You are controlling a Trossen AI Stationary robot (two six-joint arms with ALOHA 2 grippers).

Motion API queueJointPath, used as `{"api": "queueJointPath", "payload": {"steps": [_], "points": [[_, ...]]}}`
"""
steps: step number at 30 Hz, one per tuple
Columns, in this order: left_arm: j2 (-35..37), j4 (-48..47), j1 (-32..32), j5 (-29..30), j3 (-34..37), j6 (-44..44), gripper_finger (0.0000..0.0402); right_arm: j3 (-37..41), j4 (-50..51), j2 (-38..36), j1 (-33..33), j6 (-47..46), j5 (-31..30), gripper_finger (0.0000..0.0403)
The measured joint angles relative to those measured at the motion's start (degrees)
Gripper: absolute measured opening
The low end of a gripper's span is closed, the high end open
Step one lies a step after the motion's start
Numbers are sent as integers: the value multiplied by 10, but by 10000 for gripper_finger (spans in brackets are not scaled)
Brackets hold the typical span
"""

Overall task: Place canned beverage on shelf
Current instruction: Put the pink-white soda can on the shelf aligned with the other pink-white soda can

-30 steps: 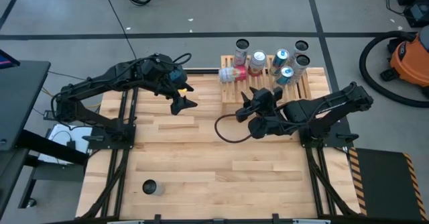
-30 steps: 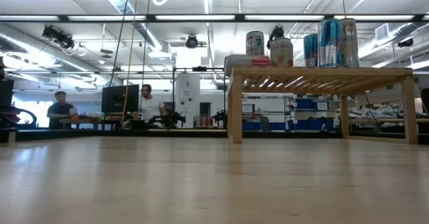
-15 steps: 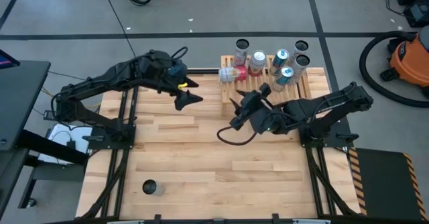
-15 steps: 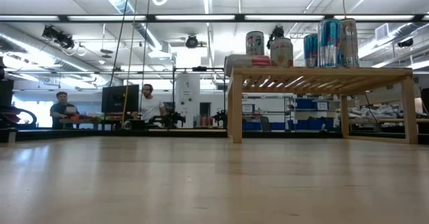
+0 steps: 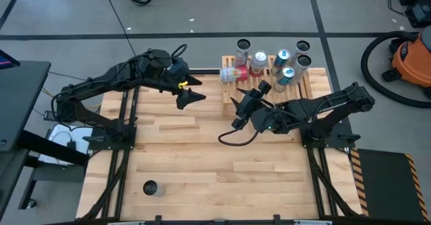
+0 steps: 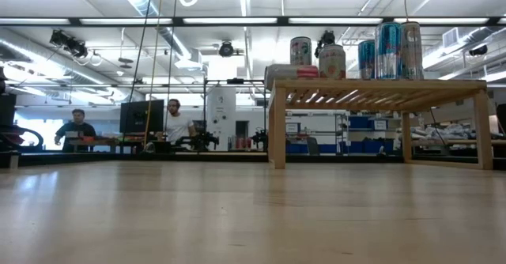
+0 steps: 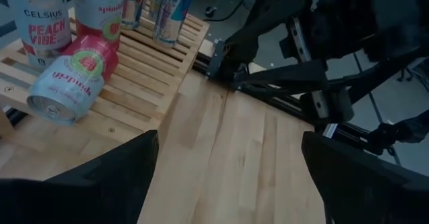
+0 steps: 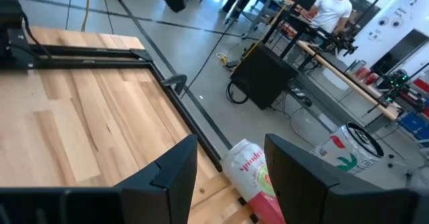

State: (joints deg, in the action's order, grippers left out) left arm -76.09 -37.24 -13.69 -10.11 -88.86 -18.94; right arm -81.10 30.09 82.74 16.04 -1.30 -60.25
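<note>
Your left gripper (image 5: 193,95) hangs wide open, empty, left of the shelf (image 5: 232,89). Your right gripper (image 5: 236,112), partly open and empty, hovers just near of it. One can (image 5: 152,188) stands alone, near-left on the table.

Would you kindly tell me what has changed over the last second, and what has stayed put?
The right pincer swung from beside the low light-wood slatted shelf toward the table's middle, holding nothing. The left pincer, open, drifted slightly toward the shelf. Neither took hold of or released anything. The cans on the shelf, including the toppled pink can, and the lone dark can near the table's front edge stayed put.
</note>
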Motion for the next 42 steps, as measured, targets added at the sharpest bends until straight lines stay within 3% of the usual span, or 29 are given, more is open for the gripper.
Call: {"api": "queueJointPath", "payload": {"steps": [13, 20, 30, 37, 42], "points": [[0, 11, 1, 0, 0, 31, 369, 0, 39, 0, 4, -17, -6, 191], [0, 48, 0, 1, 0, 100, 369, 0, 42, -13, 41, -2, -94, 191], [0, 80, 0, 0, 0, 184, 369, 0, 50, -41, 57, -1, -150, 191], [-18, 90, -10, -1, 0, 242, 369, 0, 82, -55, 63, -20, -151, 191], [-23, 99, -8, -2, 0, 238, 369, 0, 109, -56, 72, -46, -118, 191]]}}
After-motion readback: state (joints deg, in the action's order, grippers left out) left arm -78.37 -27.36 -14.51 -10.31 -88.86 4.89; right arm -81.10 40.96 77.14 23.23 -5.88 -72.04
